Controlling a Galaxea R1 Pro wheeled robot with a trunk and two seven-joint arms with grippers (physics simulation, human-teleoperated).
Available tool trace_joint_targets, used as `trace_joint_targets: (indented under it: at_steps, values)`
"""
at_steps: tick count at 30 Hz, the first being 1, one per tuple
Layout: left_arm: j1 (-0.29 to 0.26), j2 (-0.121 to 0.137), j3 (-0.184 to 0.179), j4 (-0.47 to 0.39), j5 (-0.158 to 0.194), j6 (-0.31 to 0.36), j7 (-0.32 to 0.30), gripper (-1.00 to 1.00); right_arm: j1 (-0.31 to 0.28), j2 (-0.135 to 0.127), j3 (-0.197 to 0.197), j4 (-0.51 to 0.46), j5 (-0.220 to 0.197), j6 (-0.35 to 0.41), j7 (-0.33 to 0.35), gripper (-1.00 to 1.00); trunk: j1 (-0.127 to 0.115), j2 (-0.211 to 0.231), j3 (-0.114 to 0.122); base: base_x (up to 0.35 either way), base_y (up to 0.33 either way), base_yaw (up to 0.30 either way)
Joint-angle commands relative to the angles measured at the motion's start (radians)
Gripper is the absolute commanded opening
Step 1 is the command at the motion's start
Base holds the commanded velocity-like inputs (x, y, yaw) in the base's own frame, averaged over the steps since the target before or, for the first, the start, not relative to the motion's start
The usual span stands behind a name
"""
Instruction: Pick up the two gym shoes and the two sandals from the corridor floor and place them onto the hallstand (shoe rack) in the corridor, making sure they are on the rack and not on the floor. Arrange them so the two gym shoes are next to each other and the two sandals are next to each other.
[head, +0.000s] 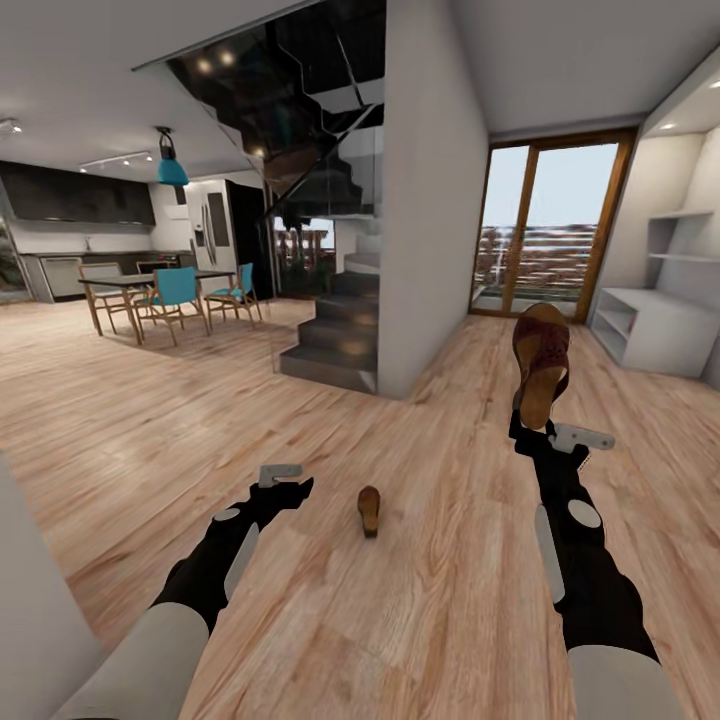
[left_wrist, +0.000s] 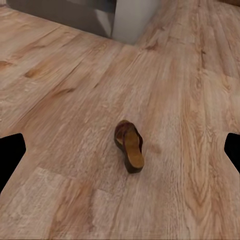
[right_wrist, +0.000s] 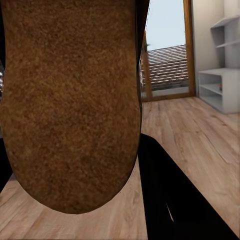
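Right hand (head: 533, 425) grips one sandal (head: 540, 365) upright by its end, so a swing could shake it loose, while the left hand (head: 290, 485), open wide, nears the floor sandal (head: 369, 509).

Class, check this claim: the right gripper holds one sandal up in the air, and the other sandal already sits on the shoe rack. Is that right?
Not quite. The right gripper does hold one sandal up, but the other sandal lies on the wooden floor, near the left gripper, not on the shoe rack. The head view shows this.
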Motion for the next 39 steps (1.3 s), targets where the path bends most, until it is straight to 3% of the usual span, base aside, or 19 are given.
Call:
trace_joint_targets:
  at_steps: [1, 14, 39]
  values:
    - [-0.001, -0.001, 0.005, -0.001, 0.002, 0.008, -0.007, 1.0, 0.0, 0.0, -0.001, -0.001, 0.001, 0.001, -0.002, -1.0, 0.0, 0.0, -0.002, 0.294, -0.222, 0.188]
    - [-0.001, -0.001, 0.005, -0.001, 0.002, 0.008, -0.007, 1.0, 0.0, 0.0, -0.001, -0.001, 0.001, 0.001, -0.002, -1.0, 0.0, 0.0, -0.016, 0.292, -0.228, 0.178]
    - [0.0, -0.001, 0.006, -0.001, 0.002, 0.008, -0.007, 1.0, 0.0, 0.0, -0.001, -0.002, 0.003, 0.003, 0.0, -1.0, 0.0, 0.0, -0.017, 0.291, -0.229, 0.007]
